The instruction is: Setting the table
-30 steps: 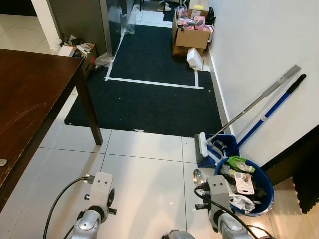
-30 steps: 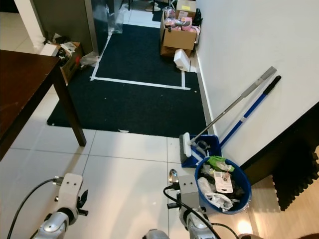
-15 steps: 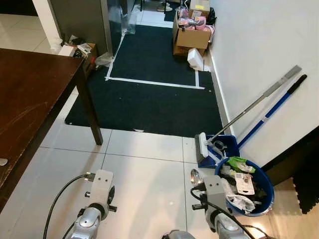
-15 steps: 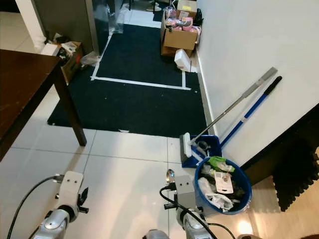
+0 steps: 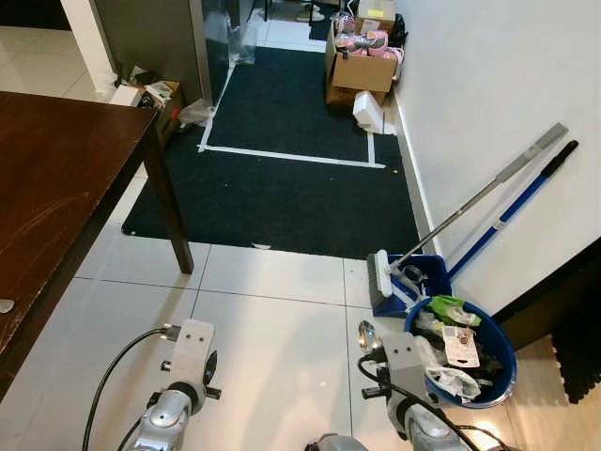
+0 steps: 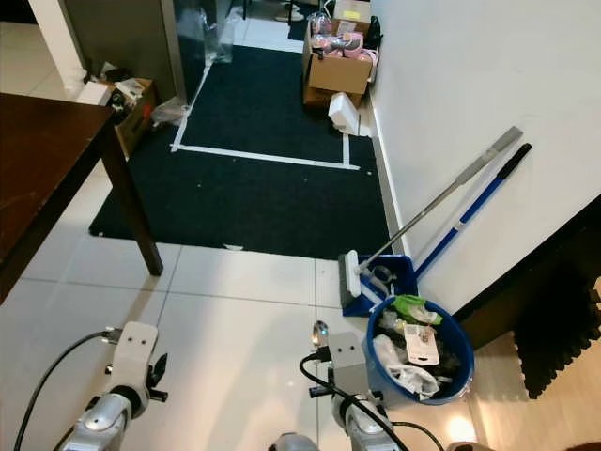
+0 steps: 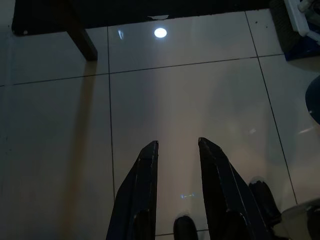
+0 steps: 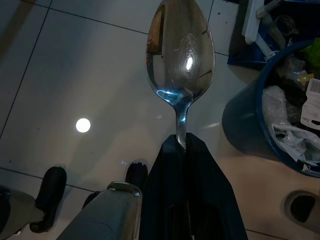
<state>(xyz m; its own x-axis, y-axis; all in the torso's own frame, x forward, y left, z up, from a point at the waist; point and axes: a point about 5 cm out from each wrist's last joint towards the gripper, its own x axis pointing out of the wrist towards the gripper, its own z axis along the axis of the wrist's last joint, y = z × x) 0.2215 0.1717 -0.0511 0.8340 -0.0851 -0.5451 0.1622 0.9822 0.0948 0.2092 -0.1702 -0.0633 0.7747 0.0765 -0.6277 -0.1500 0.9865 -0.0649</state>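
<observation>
White tiled floor (image 5: 272, 319) with a black rug (image 5: 282, 178) beyond, wall at right of frame. Right gripper (image 8: 186, 150) low centre-right of the head view, fingers pressed tight on the spoon (image 8: 179, 55) handle; bowl sticks straight out ahead, long axis in line with the fingers. Left gripper (image 7: 177, 150) lower left, fingers spread, nothing between them. Dark wooden table (image 5: 56, 188) sits at far left of frame, well apart from the spoon, nearer the left arm; spoon likely has to travel left across the floor. Blue bin (image 5: 493, 376) just beside the right gripper, stuffed with papers and plastic wrappers. Blue dustpan (image 5: 413, 282) behind it, two long handles (image 5: 488, 197) leaning on the wall. Cardboard box (image 5: 362, 70) at top, full of packets.
</observation>
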